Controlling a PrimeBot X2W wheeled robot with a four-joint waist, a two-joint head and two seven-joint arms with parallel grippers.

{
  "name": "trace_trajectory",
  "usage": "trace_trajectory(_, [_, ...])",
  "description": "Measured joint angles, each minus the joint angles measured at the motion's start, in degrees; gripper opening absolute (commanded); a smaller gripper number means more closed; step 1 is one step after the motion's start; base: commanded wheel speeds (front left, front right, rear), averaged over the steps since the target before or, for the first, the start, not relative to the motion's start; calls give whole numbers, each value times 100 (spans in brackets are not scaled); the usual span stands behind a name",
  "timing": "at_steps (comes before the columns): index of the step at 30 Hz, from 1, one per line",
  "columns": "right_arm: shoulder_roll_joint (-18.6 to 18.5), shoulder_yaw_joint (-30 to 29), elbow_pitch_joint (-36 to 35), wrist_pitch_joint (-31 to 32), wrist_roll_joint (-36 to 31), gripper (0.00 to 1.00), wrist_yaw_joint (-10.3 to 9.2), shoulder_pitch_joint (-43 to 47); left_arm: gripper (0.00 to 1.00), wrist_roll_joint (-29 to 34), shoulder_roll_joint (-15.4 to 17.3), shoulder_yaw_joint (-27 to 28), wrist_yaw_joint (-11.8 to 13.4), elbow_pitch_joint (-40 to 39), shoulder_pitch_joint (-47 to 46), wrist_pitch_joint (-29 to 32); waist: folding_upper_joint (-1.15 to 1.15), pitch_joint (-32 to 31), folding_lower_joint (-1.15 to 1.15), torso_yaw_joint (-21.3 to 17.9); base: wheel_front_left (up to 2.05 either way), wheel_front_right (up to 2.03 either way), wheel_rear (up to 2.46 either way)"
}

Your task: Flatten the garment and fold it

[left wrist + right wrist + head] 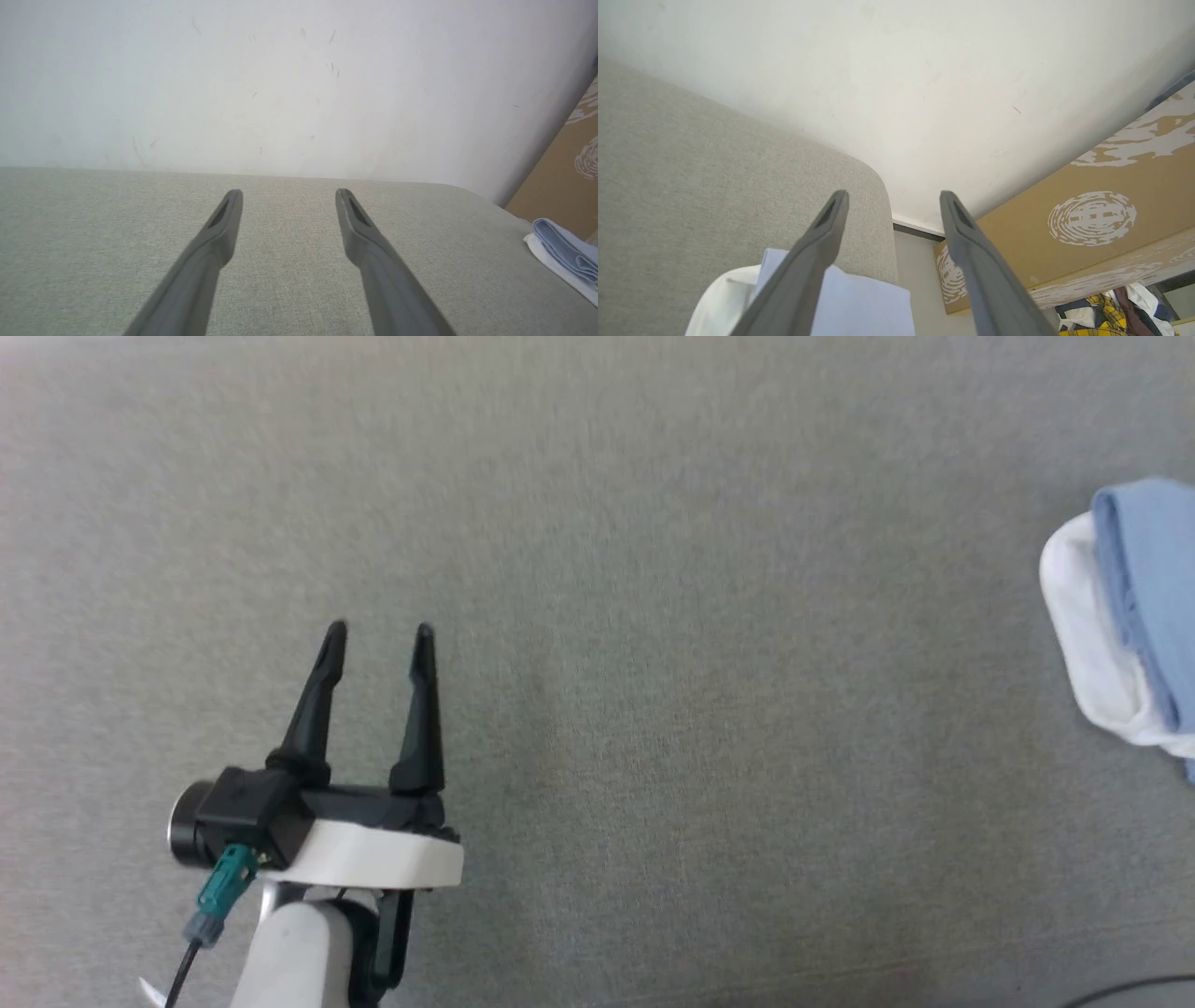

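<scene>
garment (1144, 579) lies folded on the table (653, 616); i judge the folding done. right gripper (893, 195) hovers just above it, jaws spread; left gripper (379, 633), jaws spread, well left of it. next: withdraw without snagging.

Light blue and white garment (1148, 579)

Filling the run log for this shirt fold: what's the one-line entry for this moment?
garment: folded bundle, right end of grey surface | left gripper: open, empty, over bare surface | right gripper: open, above garment
</scene>
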Motion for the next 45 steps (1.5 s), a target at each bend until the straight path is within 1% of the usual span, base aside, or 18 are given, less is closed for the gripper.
trace_trajectory(3, [390, -18, -426, -287, 7, 100, 0, 169, 100, 48, 0, 119, 91, 7, 144, 0, 0, -324, -1, 13, 0, 0, 0])
trace_trajectory(8, [1160, -193, -1029, -611, 37, 100, 0, 725, 100, 98, 0, 294, 151, 63, 439, 0, 0, -794, -1, 57, 0, 0, 0])
trace_trajectory(12, [1778, -365, -1566, -742, 37, 100, 0, 1283, 100, 143, 2, 380, 199, 65, 585, 0, 1, -1076, 0, 132, 0, 0, 0])
trace_trajectory(15, [2182, -381, -1896, -835, 38, 100, 0, 1755, 100, 159, 1, 380, 247, 76, 658, 0, 0, -1204, 0, 233, 0, 0, 0])
trace_trajectory(19, [2739, -348, -2082, -936, 97, 100, 0, 2362, 100, 197, 2, 355, 249, 118, 765, 0, 1, -1312, 1, 382, 0, 0, 0])
trace_trajectory(23, [3128, -369, -2095, -1151, -13, 100, 0, 2843, 100, 215, 1, 290, 301, 240, 869, 0, 1, -1399, 1, 501, 0, 0, 0])
trace_trajectory(26, [3267, -503, -2025, -1344, -308, 100, 0, 3110, 100, 255, 0, 272, 359, 360, 962, 0, 1, -1467, 1, 565, 0, 0, 0])
trace_trajectory(29, [3374, -485, -1974, -1451, -481, 100, 0, 3331, 100, 320, 2, 249, 394, 413, 981, 0, 1, -1537, 1, 602, 0, 0, 0])
trace_trajectory(35, [3509, -436, -1909, -1581, -573, 100, 0, 3640, 100, 402, 1, 191, 396, 516, 1031, 0, 1, -1612, 1, 691, 0, 0, 0])
trace_trajectory(45, [3542, -415, -1851, -1641, -565, 100, 0, 3693, 100, 464, 1, 183, 396, 547, 1066, 0, 1, -1585, 2, 726, 0, 0, 0])
